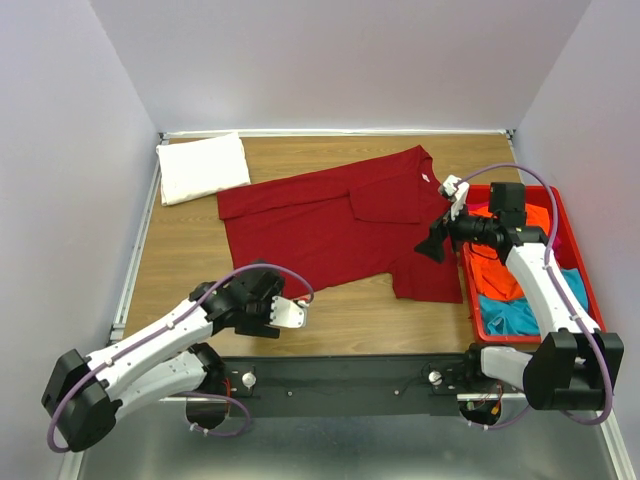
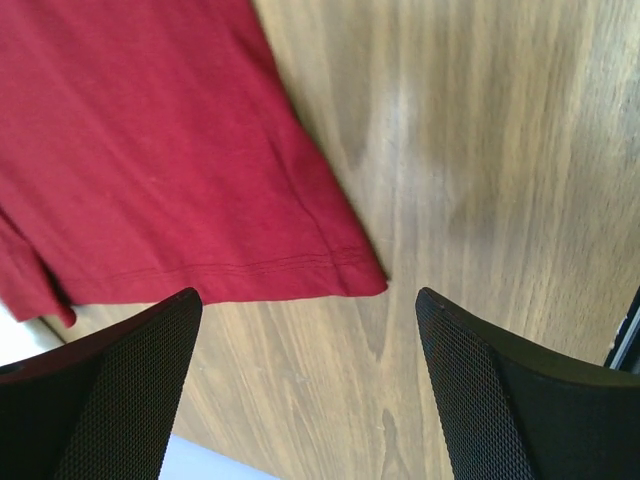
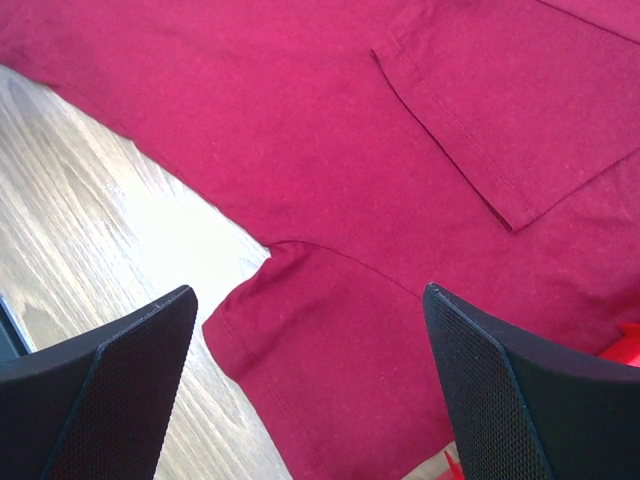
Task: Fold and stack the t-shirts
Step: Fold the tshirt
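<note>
— Wooden counter (image 1: 170, 255) first: what do we have lying on it?

— Mostly the dark red t-shirt (image 1: 320, 225). It is spread across the middle, neck end toward the red plastic bin (image 1: 471, 295) and near sleeve just beside the bin's wall. One sleeve looks turned in onto the chest. The far side of the body is folded in too, and only the near side is still unfolded.

— And the other shirts?

— We see a white t-shirt (image 1: 203, 168) already folded in the far left corner. An orange t-shirt (image 1: 490, 278) and a teal t-shirt (image 1: 500, 318) sit bunched in the bin. So we judge that we are early in folding the red one, with the stack barely begun.

— Where do we stand with the arms?

— Our left end effector (image 2: 308, 300) hovers with its fingers spread wide and nothing between them. It is over bare wood, just beside a stitched corner of the red shirt. Our right end effector (image 3: 310, 300) is just as wide and just as empty, above the spot where the near sleeve joins the body.

— What does the next move ask of us?

— We think each must come down and pinch an edge. The left has to shift onto that corner, since it is over wood now. Then we would carry the near side across together, keeping the cloth taut so the crease runs straight.
</note>
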You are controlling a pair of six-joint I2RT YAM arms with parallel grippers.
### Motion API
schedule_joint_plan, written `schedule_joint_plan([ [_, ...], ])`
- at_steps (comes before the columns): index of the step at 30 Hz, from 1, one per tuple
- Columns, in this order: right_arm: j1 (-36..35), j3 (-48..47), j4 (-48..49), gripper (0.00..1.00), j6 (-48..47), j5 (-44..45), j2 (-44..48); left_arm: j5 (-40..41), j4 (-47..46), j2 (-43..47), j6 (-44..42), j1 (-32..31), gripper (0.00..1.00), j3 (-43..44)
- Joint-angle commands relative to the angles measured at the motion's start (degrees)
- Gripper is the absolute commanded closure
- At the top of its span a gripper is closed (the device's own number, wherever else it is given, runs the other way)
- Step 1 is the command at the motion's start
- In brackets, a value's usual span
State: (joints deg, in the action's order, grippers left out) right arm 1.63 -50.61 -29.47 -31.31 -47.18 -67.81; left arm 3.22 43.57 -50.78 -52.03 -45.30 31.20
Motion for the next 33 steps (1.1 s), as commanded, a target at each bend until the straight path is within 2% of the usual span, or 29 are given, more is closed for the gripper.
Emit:
schedule_joint_plan([
  [1, 0.5, -0.4, 0.4, 0.0, 1.0, 0.2, 0.9, 1.7, 0.7, -2.0, -1.2, -0.3, 0.04, 0.0],
  [7, 0.6, -0.3, 0.5, 0.0, 1.5, -0.7, 2.2, 1.4, 0.8, -7.5, -1.8, -0.4, 0.06, 1.1],
  [14, 0.6, -0.5, 0.4, 0.0, 2.0, -1.4, 2.2, 2.5, 0.3, -9.9, -2.5, -0.4, 0.12, 1.5],
  [15, 0.6, -0.5, 0.4, 0.0, 2.0, -1.4, 2.9, 3.8, -3.1, -11.7, -1.4, -0.4, 0.25, 0.9],
  [20, 0.7, -0.5, 0.4, 0.0, 2.0, -1.3, 3.0, 3.5, -3.1, -12.8, -1.3, -0.3, 0.27, 1.1],
  [21, 0.7, -0.5, 0.5, 0.0, 2.0, -1.3, 3.1, 3.9, -2.9, -12.5, -1.3, -0.3, 0.33, 1.1],
  [22, 0.7, -0.5, 0.4, 0.0, 2.0, -1.4, 3.1, 4.2, -3.1, -12.4, -1.3, -0.3, 0.46, 0.6],
  [24, 0.7, -0.6, 0.4, 0.0, 2.0, -1.7, 3.2, 4.6, -4.0, -12.5, -1.1, -0.3, 0.53, -0.3],
  [30, 0.7, -0.5, 0.5, 0.0, 2.0, -1.3, 3.7, 4.2, -5.0, -13.9, -1.4, -0.3, 0.55, -0.4],
  [33, 0.7, -0.5, 0.4, 0.0, 2.0, -1.3, 3.8, 3.4, -4.6, -13.7, -1.1, -0.3, 0.5, 0.3],
])
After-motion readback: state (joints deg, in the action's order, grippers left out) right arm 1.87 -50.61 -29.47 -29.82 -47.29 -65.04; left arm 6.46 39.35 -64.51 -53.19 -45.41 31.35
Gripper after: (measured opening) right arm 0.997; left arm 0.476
